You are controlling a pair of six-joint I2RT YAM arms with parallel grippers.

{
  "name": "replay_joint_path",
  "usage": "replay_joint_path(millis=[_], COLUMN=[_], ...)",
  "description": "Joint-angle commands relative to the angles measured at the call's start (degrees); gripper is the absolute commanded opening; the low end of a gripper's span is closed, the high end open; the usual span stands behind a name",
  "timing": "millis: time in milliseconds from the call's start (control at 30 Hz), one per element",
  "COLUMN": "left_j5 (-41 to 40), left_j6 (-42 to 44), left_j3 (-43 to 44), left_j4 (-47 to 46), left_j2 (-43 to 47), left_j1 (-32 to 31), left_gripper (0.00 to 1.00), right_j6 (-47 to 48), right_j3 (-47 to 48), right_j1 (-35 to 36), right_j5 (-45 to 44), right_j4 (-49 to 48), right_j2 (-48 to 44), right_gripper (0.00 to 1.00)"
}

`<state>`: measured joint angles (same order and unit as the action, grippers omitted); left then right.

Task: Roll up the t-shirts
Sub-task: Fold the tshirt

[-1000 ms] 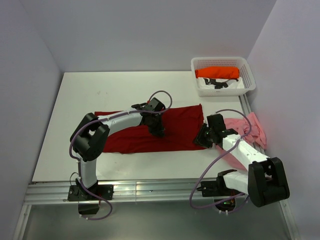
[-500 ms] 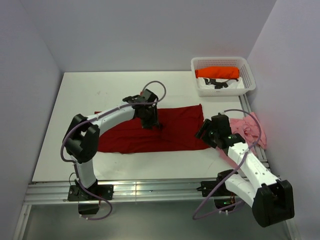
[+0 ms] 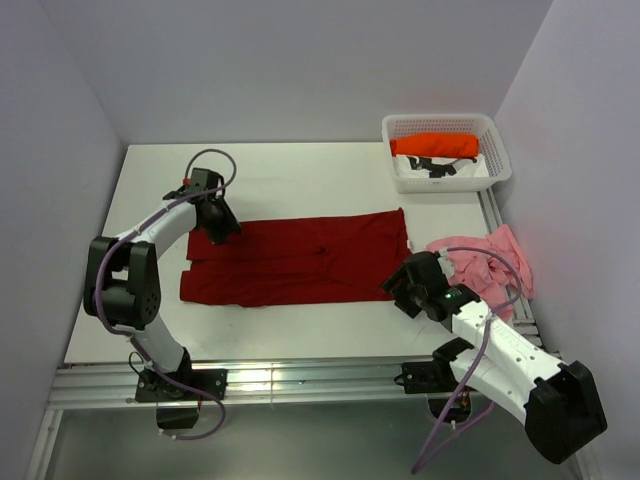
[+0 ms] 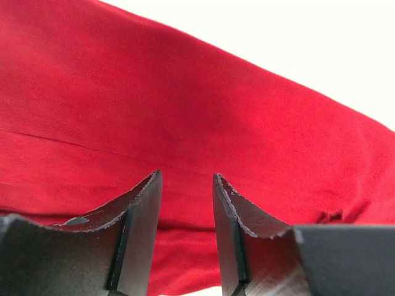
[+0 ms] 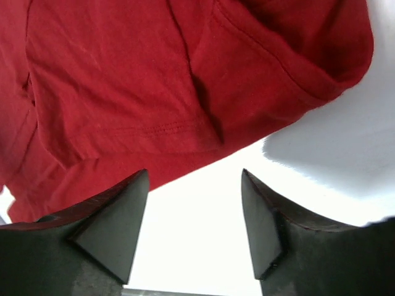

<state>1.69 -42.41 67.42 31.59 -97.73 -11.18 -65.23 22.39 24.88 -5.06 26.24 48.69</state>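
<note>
Fabric looks soft and light: expect the dark red t-shirt (image 3: 310,262) to sag, drag and crease, with no stiffness to push against. It lies flat on the table (image 3: 300,180), folded into a long strip, mid-table between the arms. You'd best take one short end at its corners and pinch every layer at the hem, so the roll starts square.

Your left gripper (image 4: 185,179) sits over the strip's far-left corner. Its fingers are a modest gap apart with nothing between them and red cloth just below; can't tell if the tips touch it.

Your right gripper (image 5: 194,174) is at the near-right corner, fingers wide apart and empty, over the hem where cloth meets table.

The pale pink t-shirt (image 3: 490,262) is bunched at the table's right edge. The orange t-shirt (image 3: 432,144) is in the white basket (image 3: 440,122), far right.
</note>
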Motion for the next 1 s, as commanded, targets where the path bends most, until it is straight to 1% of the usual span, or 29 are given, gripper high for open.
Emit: replay_joint_path(millis=[0, 33, 133, 333, 400, 433, 467, 533, 567, 633, 733, 833, 900, 933, 967], left_j5=[2.1, 2.6, 2.6, 2.8, 2.3, 2.2, 2.3, 4.2, 4.7, 6.3, 6.7, 5.6, 4.6, 4.5, 4.5], left_j6=[1.7, 1.6, 1.1, 0.0, -0.1, -0.3, -0.6, -1.1, -1.9, -3.2, -4.7, -5.0, -5.1, -5.1, -5.2], left_j3=[-1.8, -2.3, -4.0, -7.1, -7.6, -7.9, -8.4, -10.5, -11.5, -14.9, -18.9, -21.2, -22.1, -22.6, -23.1], left_j4=[-5.7, -6.4, -7.9, -11.6, -11.6, -11.6, -11.7, -13.3, -14.1, -17.0, -19.5, -20.1, -19.7, -20.0, -20.1], left_j2=[1.5, 1.1, -0.3, -1.8, -2.5, -2.8, -3.1, -3.3, -3.1, -2.2, -0.6, 0.2, 0.3, 0.3, 0.7], left_j1=[3.3, 5.0, 7.2, 9.3, 9.8, 10.4, 10.7, 11.1, 12.7, 14.1, 15.9, 16.5, 16.6, 17.0, 17.2], left_gripper=[0.43, 0.42, 0.4, 0.39, 0.38, 0.36, 0.36, 0.35, 0.35, 0.35, 0.35, 0.34, 0.35, 0.34, 0.34], right_j6=[-7.8, -7.8, -8.0, -8.8, -9.1, -9.1, -9.1, -8.9, -8.7, -8.1, -6.9, -4.8, -3.6, -3.2, -2.6], right_j3=[-0.4, -0.3, 0.5, 0.5, 0.3, 0.5, 0.9, 2.6, 3.3, 5.5, 7.8, 10.1, 12.1, 12.8, 13.7], right_j1=[1.2, 1.2, 1.4, 1.5, 1.4, 1.4, 1.4, 1.5, 1.4, 1.4, 1.4, 1.5, 1.6, 1.7, 1.6], right_j5=[-5.5, -5.6, -5.9, -5.4, -5.7, -6.4, -6.8, -7.6, -8.6, -9.3, -9.6, -9.2, -9.2, -9.1, -8.9], right_j4=[-3.3, -3.9, -5.8, -9.7, -11.4, -11.6, -12.0, -11.7, -11.6, -11.2, -11.1, -11.8, -12.4, -12.7, -13.1], right_j2=[1.8, 2.3, 5.7, 13.6, 14.9, 15.8, 16.3, 17.4, 18.5, 19.8, 22.1, 24.6, 27.0, 27.9, 28.8], right_gripper=[0.67, 0.66, 0.65, 0.65, 0.61, 0.6, 0.54, 0.48, 0.43, 0.38, 0.26, 0.2, 0.18, 0.15, 0.15])
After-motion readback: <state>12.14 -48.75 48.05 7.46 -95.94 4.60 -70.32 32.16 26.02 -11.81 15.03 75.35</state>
